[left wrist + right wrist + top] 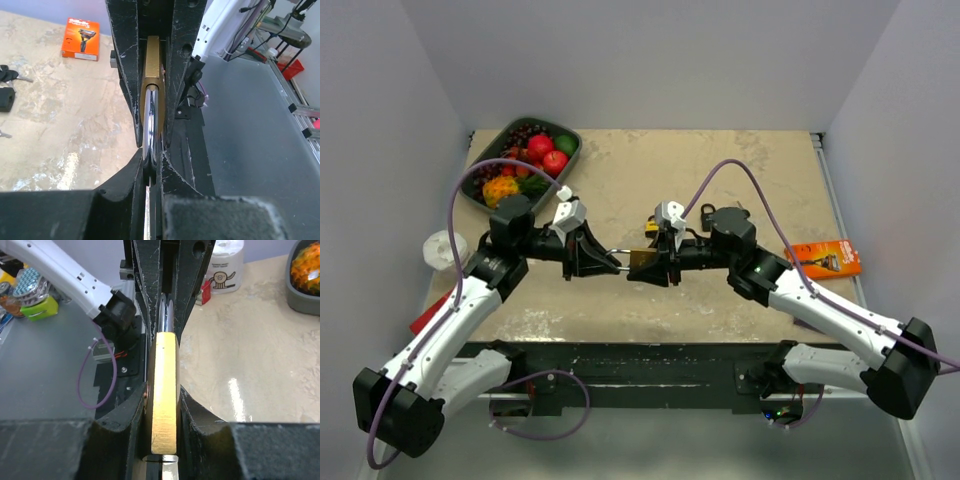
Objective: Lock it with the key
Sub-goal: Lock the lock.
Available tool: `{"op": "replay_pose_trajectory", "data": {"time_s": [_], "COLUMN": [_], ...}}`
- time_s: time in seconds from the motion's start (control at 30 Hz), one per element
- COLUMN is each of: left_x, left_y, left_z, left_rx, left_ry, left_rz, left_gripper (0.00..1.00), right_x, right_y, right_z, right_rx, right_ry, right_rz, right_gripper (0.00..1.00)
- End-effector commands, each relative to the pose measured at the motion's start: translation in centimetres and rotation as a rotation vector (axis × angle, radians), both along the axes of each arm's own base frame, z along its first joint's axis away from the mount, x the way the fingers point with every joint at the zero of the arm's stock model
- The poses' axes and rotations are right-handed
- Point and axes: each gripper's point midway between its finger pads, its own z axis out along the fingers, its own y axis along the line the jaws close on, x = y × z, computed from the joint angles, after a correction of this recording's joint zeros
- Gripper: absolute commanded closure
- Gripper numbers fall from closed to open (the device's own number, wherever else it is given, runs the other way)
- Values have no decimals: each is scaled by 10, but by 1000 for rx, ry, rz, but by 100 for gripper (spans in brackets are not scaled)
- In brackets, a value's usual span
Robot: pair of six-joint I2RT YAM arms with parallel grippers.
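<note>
The padlock has a brass-yellow body and a mirror-bright chrome shackle. The left gripper and right gripper are matt black, flecked with pale scratches; the arms are white with black joints, each with a purple cable. The tabletop is beige, mottled like stone. A dark grey tray carries red apples, a green lime, dark purple grapes and an orange-yellow scaly fruit. The razor box is orange with a black picture. The keys have black heads. A white toilet paper roll bears a black cartoon print
</note>
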Motion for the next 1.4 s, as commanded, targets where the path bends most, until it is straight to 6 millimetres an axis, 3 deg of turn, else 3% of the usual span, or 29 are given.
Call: {"op": "replay_pose_trajectory", "data": {"time_s": [0.0,0.03,0.07,0.2,0.27,0.53,0.73,0.93,1.1,1.13,1.17,1.23,1.27,1.37], "left_x": [19,20,22,24,23,25,20,18,20,19,24,22,26,26], "left_y": [6,6,5,3,3,0,-10,-11,-7,-4,2,8,13,22], "left_z": [29,29,36,43,47,35,24,24,22,25,24,24,26,27], "left_rx": [-56,-60,-83,-145,-166,-144,-112,-108,-104,-116,-118,-114,-114,-99], "left_ry": [-96,-83,-75,-45,-44,-53,-35,-24,14,26,29,19,10,1], "left_rz": [68,80,90,113,107,88,68,66,66,63,78,61,79,66], "left_gripper": [99,95,83,62,59,59,64,100,100,100,100,100,100,100], "right_x": [16,18,19,21,20,15,13,12,10,8,7,7,7,11], "right_y": [0,-1,-1,-1,0,0,4,7,7,7,6,4,1,-7], "right_z": [30,30,29,34,35,39,43,45,38,37,33,31,28,25], "right_rx": [117,122,127,166,167,175,193,192,158,147,123,105,85,66], "right_ry": [-96,-68,-53,-20,-18,-42,-55,-58,-48,-47,-34,-30,-29,-43], "right_rz": [-72,-90,-100,-119,-108,-79,-51,-27,-9,3,7,-1,-13,-62], "right_gripper": [100,100,100,100,100,100,100,100,100,96,77,55,39,27]}}
